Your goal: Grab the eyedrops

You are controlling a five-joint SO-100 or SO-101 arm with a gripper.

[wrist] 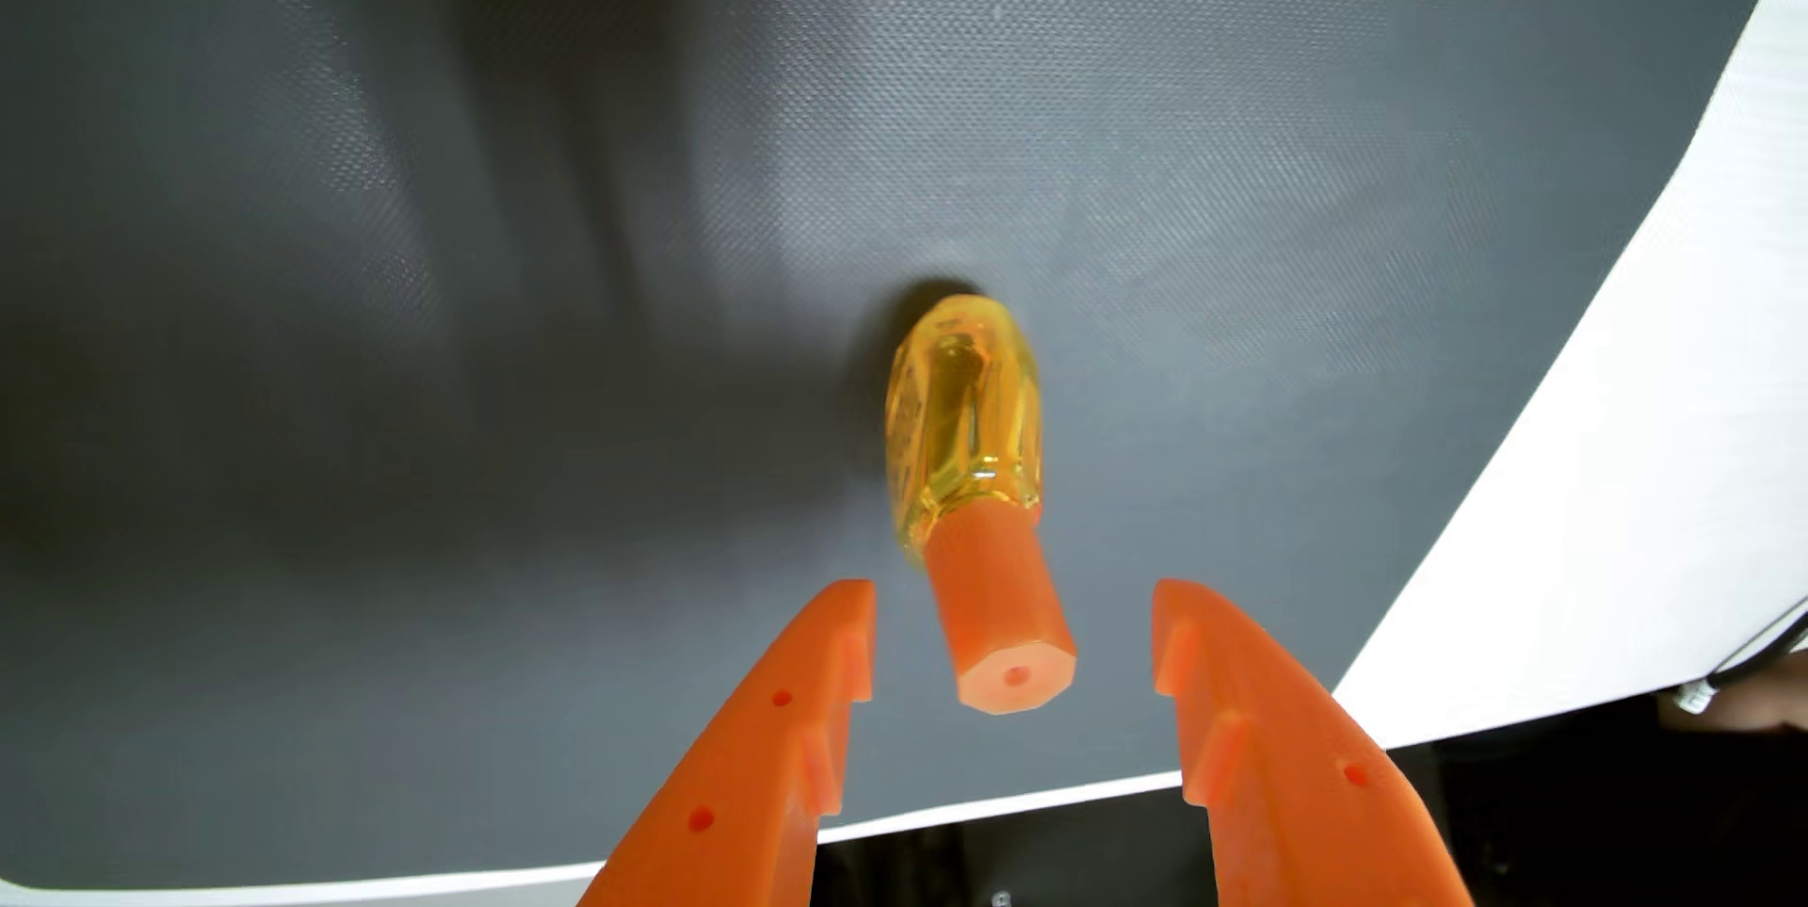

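Eyedrops: a small bottle (964, 423) with a clear yellow body and an orange cap (998, 618) stood on the dark mat, seen from above in the wrist view, so that the flat, many-sided top of the cap with its small central dimple faced the camera.
Eyedrops place: on the dark grey mat (489, 330), toward its near edge and nearer its right edge than its left as the wrist view showed it; open mat lay all around the bottle.
Gripper: the orange two-finger gripper (1013, 618) entered from the bottom edge of the wrist view, its fingers spread wide.
Gripper and bottle: the cap appeared between the two fingertips, with a clear gap on each side; neither finger touched it. The left fingertip (851, 609) and the right one both showed small steps on their inner faces.
Height: I cannot tell how far above the mat the fingertips hung.
Mat: woven in texture, with soft shadows across its left and upper parts.
Table surface: a white surface (1614, 477) ran beyond the mat's right edge and as a thin strip along its near edge.
Lower right corner: a dark area beyond the white surface, too dim to make out.
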